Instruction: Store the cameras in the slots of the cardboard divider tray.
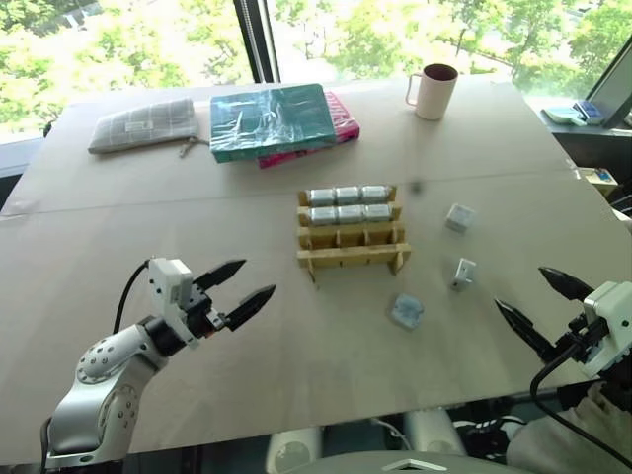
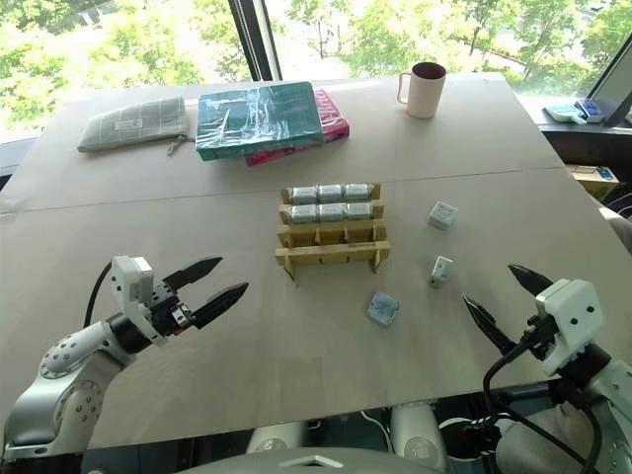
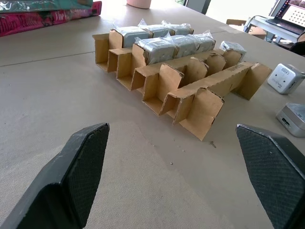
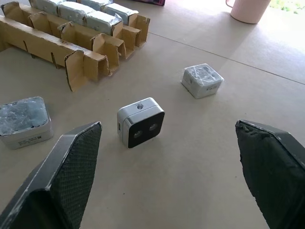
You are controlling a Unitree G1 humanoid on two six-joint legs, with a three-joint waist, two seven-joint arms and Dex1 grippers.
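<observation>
Right gripper point(image 2: 501, 293) and left gripper point(image 2: 210, 281) both spread, empty (three cameras loose); upright camera point(image 4: 140, 121) may topple if nudged.

Silver-grey arms, white wrist blocks, black cables, black textured pointed tool fingers point(image 3: 81, 162).

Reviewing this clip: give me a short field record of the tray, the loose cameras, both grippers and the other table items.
tray: light-brown cardboard divider tray, two far rows filled with six cameras, near row empty
loose cameras: three small silver-grey cameras on the table right of the tray
left gripper: open, empty
right gripper: open, empty
other: pink mug, teal wrapped box, grey checked pouch
</observation>
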